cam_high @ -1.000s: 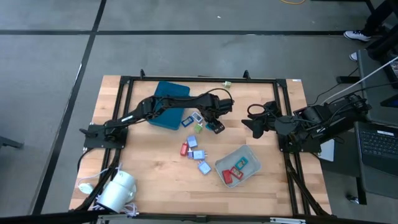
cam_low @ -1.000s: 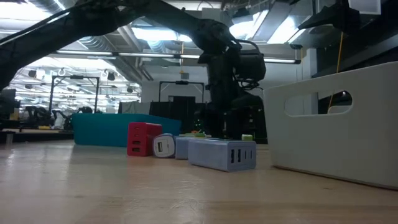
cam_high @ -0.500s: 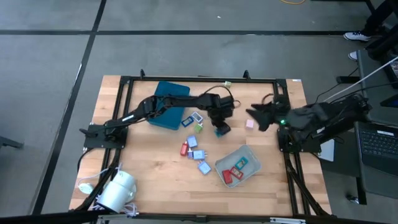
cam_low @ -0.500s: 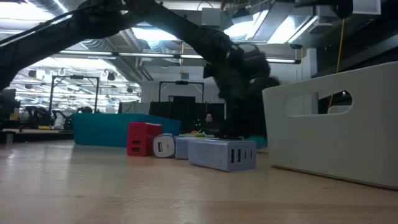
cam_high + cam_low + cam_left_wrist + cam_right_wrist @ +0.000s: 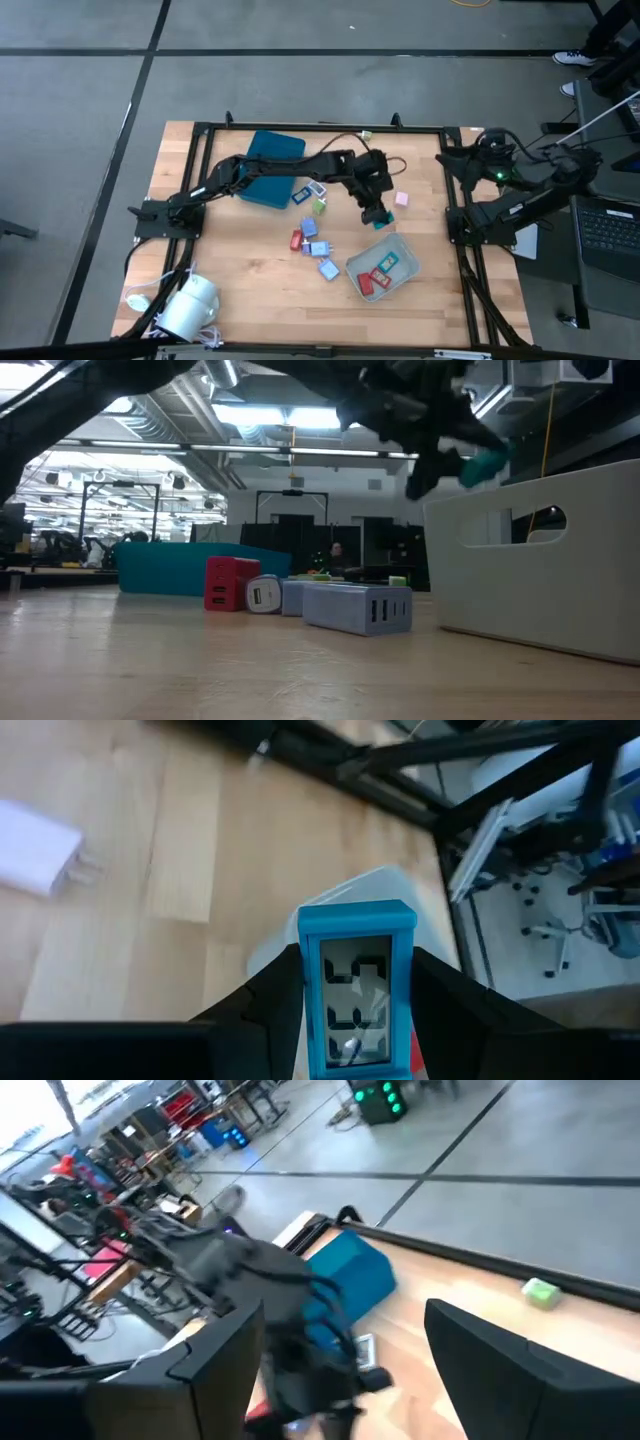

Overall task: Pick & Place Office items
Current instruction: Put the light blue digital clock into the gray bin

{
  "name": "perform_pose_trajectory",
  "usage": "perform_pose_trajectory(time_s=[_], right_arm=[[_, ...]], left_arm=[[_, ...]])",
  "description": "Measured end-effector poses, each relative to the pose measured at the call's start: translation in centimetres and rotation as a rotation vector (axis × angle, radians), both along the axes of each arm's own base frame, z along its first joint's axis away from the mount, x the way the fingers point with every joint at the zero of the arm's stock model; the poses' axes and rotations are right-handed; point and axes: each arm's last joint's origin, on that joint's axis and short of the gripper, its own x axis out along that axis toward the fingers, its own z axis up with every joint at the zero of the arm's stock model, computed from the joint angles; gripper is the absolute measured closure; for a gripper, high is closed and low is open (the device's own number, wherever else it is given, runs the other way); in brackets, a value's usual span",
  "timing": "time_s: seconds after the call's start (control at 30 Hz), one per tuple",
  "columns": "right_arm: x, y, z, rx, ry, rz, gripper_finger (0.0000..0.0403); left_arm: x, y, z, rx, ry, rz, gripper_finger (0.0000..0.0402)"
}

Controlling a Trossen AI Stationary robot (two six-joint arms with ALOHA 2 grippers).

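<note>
My left gripper (image 5: 376,216) is shut on a light blue block (image 5: 357,985), one of the office items, in the air beside the far rim of the pale grey tray (image 5: 383,268). In the low view the block (image 5: 487,465) hangs above the tray's wall (image 5: 540,560). Several more office items lie flat on the wood: a red one (image 5: 297,240), pale blue ones (image 5: 320,248), a green one (image 5: 318,205) and a pink one (image 5: 402,199). Some lie inside the grey tray. My right gripper (image 5: 345,1320) stands open at the table's far right corner, high up. My left gripper pinches the light blue block by its two long sides (image 5: 310,1010) between its two fingers (image 5: 265,1015). The block's far end sticks out past the fingertips. The fingers slant down toward the grey tray and lie along the block. The block is lifted clear of the table.
The dark teal tray (image 5: 272,168) lies at the far left under the left arm. A small green item (image 5: 366,133) rests by the far frame bar. A white roll (image 5: 188,305) sits at the near left corner. A black frame (image 5: 455,215) borders the table.
My left gripper has risen off the table with the light blue block and gone toward the grey tray, tipping from pointing down to a shallower slant. My right gripper has drawn back toward the table's far right corner and risen, staying open.
</note>
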Motion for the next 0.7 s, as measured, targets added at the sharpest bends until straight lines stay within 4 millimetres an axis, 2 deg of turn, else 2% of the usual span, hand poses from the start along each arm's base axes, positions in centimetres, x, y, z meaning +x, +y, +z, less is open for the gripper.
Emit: perform_pose_trajectory(time_s=[0.13,0.23,0.3,0.4,0.47,0.5,0.6,0.7], right_arm=[[0.1,0.0,-1.1,-0.039,0.015,-0.065,0.0122],[0.2,0.0,-1.4,-0.035,0.022,-0.063,0.0122],[0.2,0.1,-1.4,-0.024,0.022,-0.048,0.0122],[0.1,0.2,-2.0,-0.052,0.11,0.044,0.0122],[0.3,0.5,-1.9,0.017,0.093,0.114,0.0122],[0.4,0.7,-1.8,-0.003,0.106,0.153,0.0122],[1.4,1.4,-1.3,-0.185,0.138,0.285,0.0122],[0.8,1.3,-0.6,-0.287,0.103,0.309,0.0122]], left_arm=[[0.0,-0.3,2.3,-0.022,-0.107,-0.005,0.0258],[-0.6,0.5,4.6,-0.028,-0.174,0.016,0.0258],[-0.8,1.2,5.0,-0.018,-0.181,0.039,0.0258],[-0.8,1.7,4.6,-0.006,-0.173,0.049,0.0258],[-0.7,1.4,4.5,0.01,-0.19,0.033,0.0258],[-0.5,1.2,4.3,0.01,-0.188,0.028,0.0258],[0.2,0.3,2.0,0.002,-0.129,0.003,0.0258],[0.9,-1.1,0.1,-0.007,-0.096,-0.04,0.0258]])
